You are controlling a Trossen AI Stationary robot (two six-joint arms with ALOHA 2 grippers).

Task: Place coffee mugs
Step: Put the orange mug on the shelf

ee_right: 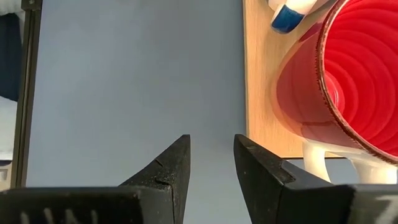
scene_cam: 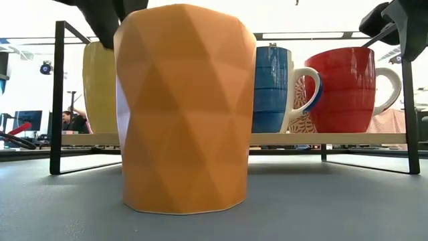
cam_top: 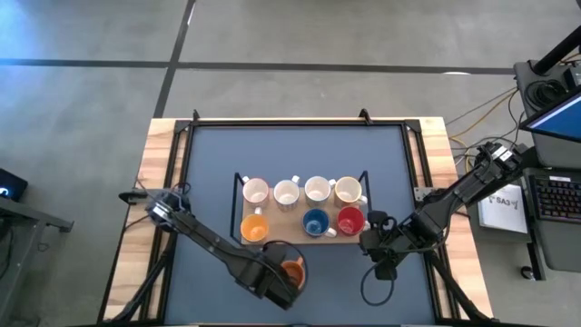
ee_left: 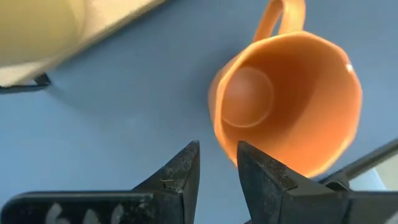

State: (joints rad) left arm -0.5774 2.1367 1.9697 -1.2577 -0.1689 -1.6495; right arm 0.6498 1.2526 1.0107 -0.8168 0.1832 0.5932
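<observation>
An orange faceted mug point(cam_top: 293, 270) stands upright on its base on the blue mat, near the table's near edge; it fills the low view point(scene_cam: 184, 107). My left gripper point(ee_left: 217, 146) hovers over it, fingers a narrow gap apart beside the mug's rim point(ee_left: 286, 99), which one finger overlaps; I cannot tell if they touch. On the wooden rack point(cam_top: 284, 228) stand four white mugs point(cam_top: 301, 191) in the far row, and an orange point(cam_top: 253, 228), a blue point(cam_top: 315, 222) and a red mug point(cam_top: 350, 220) in the near row. My right gripper point(ee_right: 211, 140) waits, narrowly open, just right of the red mug point(ee_right: 354, 81).
The rack is a wooden board point(scene_cam: 321, 138) on a black wire frame point(scene_cam: 57, 100) in the middle of the mat. Between its orange and blue mugs is a bare spot. Black rails edge the mat point(cam_top: 182, 163). Beyond the table's right edge are a keyboard and cables point(cam_top: 554, 195).
</observation>
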